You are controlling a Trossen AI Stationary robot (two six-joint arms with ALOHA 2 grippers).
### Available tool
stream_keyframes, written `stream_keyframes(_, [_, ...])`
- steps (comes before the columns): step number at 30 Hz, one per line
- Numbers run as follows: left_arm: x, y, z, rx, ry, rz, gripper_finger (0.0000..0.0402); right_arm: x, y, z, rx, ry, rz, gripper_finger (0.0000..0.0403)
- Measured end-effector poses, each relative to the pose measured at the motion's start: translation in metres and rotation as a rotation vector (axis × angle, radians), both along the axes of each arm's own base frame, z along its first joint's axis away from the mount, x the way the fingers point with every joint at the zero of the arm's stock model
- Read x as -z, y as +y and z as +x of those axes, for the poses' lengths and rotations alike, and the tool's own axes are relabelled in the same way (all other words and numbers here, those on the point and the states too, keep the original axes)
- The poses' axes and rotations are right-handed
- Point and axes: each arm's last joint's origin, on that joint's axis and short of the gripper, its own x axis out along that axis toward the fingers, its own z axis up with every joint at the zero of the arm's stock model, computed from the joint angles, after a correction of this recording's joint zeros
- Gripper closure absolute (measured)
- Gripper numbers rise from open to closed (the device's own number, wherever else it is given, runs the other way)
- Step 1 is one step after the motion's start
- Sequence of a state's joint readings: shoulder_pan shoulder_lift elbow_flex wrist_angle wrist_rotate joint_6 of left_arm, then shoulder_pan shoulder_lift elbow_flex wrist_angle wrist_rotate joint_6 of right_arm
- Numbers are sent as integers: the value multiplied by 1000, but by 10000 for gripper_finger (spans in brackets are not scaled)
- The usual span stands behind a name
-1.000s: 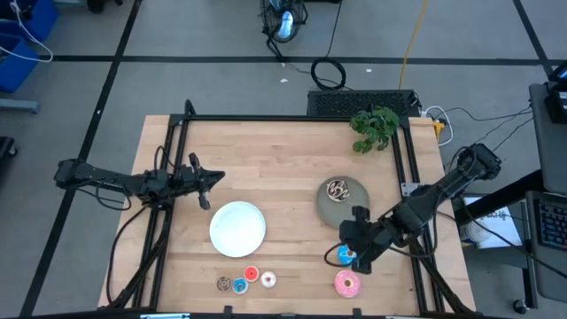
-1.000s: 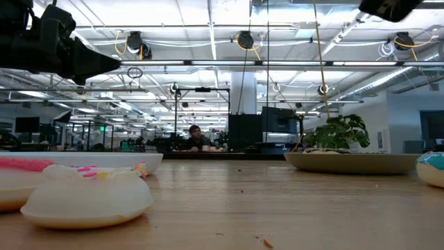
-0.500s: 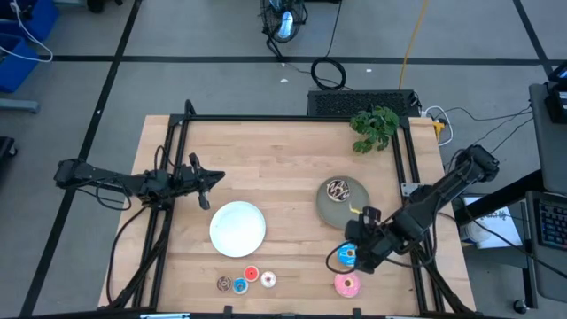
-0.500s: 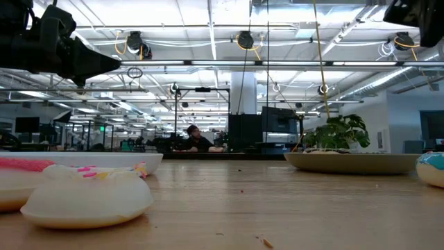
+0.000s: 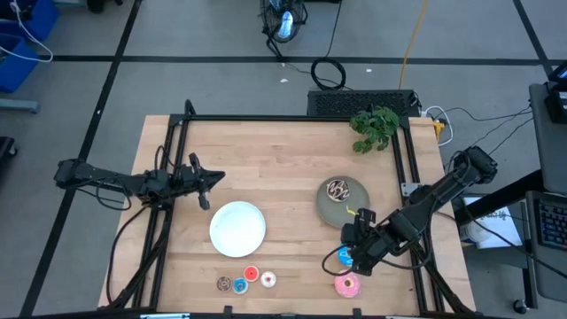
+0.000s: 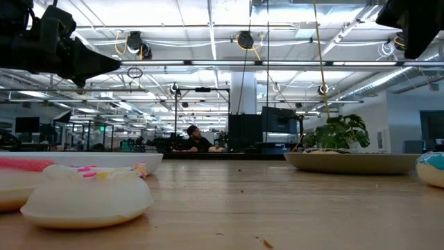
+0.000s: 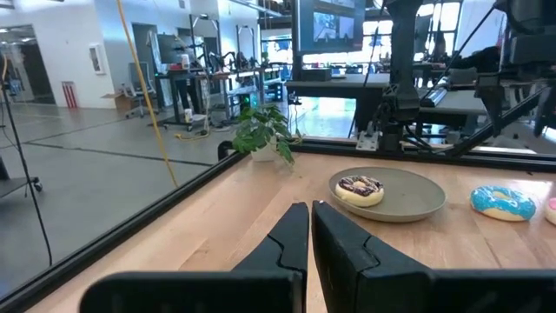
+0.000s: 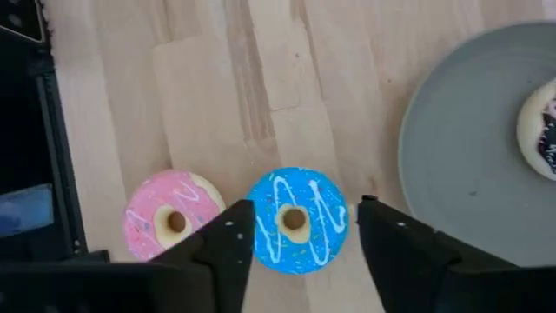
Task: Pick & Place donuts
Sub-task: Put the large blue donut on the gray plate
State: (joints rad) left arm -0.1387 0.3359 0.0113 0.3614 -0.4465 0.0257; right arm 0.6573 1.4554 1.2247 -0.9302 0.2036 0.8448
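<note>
The blue donut (image 8: 298,221) lies flat on the table, and my right gripper (image 8: 304,235) hangs open over it with one finger on either side. The pink donut (image 8: 172,220) lies flat beside it, toward the near edge (image 5: 346,284). The chocolate-sprinkled donut (image 5: 337,189) rests on the grey plate (image 5: 353,211). Four mini donuts, brown and blue (image 5: 232,284), red (image 5: 251,275) and whitish (image 5: 267,280), lie in a row near the front edge. My left gripper (image 7: 310,206) is shut and held still above the table's left half (image 5: 205,182).
A white plate (image 5: 237,228) sits at mid-table, left of the grey plate. A potted plant (image 5: 374,127) stands at the far right corner. Black frame rails (image 5: 404,168) run along the table's left, far and right sides. Bare wood lies between the two plates and the far edge.
My right gripper has come down toward the blue donut; its arm has dropped lower into the top right of the low view. The donuts and plates have stayed where they were.
</note>
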Motion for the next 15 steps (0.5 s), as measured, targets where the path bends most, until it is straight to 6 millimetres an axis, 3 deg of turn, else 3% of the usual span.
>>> stream_keyframes(4, [0,0,0,1,-1,0,376,11,1,-2,-30,30,34,177])
stream_keyframes(8, [0,0,0,0,-1,0,376,24,-4,-5,46,69,35,160])
stream_keyframes(15, [0,0,0,0,0,3,376,54,-12,-13,120,156,59,159])
